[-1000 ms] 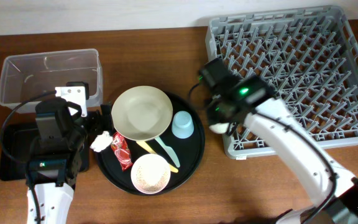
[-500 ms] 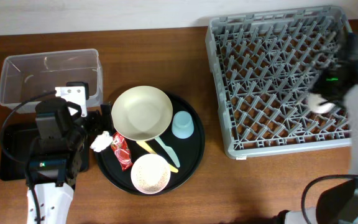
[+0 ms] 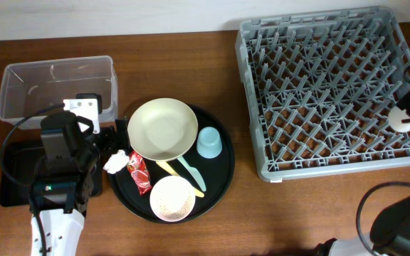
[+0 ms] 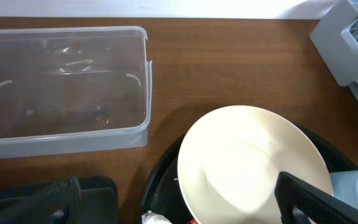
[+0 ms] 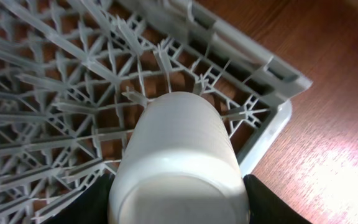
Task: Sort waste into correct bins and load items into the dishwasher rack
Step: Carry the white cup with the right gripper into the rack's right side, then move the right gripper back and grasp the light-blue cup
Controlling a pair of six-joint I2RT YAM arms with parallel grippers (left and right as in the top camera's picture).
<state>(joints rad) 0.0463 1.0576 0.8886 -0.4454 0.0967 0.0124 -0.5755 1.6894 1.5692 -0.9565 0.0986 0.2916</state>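
I am on the loading step. My right fingers (image 5: 179, 202) are closed on the white cup (image 5: 178, 143), one on each side of its wall, with what looks like its base turned toward my wrist camera. The cup hangs over the dishwasher rack (image 3: 312, 78) at its right edge, near the front right corner. It is above the pegs and, as far as I can judge, not yet seated. The next move, I think, calls for bringing the cup a little inward from the rack's rim, lining it up with a gap between pegs, lowering it mouth down, and only then letting go. Released here, it might tip off the rim onto the desk (image 3: 191, 43). My left fingers (image 4: 178, 180) are spread wide with nothing in them, well to the left of the rack, just left of the cream plate (image 3: 162, 128). The tissue wad (image 3: 114, 162), red wrapper (image 3: 139, 173) and light blue cup (image 3: 209, 142) lie close by it.
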